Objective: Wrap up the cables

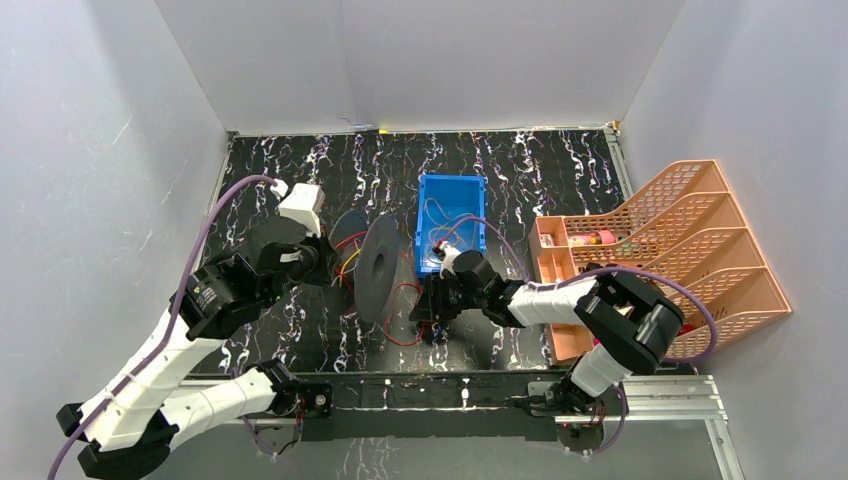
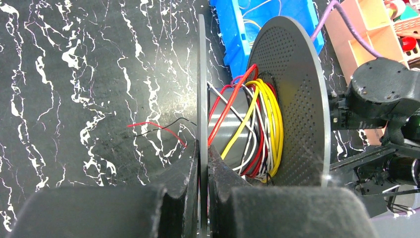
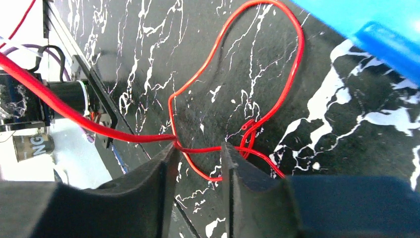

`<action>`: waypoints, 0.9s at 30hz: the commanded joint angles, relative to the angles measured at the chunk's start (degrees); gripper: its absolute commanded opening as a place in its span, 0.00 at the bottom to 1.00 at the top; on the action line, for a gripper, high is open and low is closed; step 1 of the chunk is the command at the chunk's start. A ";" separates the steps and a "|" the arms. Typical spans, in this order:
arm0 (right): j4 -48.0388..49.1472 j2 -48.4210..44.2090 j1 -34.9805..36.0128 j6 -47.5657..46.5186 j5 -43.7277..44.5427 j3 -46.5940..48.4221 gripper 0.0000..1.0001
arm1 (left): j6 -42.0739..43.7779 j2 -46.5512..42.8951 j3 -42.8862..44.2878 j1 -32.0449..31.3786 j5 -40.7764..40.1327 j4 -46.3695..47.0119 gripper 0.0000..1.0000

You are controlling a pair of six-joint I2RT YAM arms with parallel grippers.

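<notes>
On one spool (image 2: 293, 99), cables (image 2: 264, 119) wound, perhaps four, left tool (image 2: 203, 151) clamping it.

Only "NG" is legible; it stands on a dark grey-brown cylinder (image 3: 33, 145) in the right wrist view.

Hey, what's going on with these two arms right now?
The left end effector clamps one disc of a spool that carries wound red, yellow and white wires. The right end effector sits low over the table, fingers apart around a loose red wire lying in loops.
</notes>
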 commanded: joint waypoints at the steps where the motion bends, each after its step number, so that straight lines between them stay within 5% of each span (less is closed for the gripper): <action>1: 6.13 1.32 1.82 1.51 0.62 -0.55 0.41 | -1.60 -1.35 1.78 0.23 -1.91 5.04 0.00; 27: 10.41 -15.16 5.18 -5.58 19.93 -6.88 0.56 | -1.66 -2.48 1.59 0.27 -2.42 5.14 0.00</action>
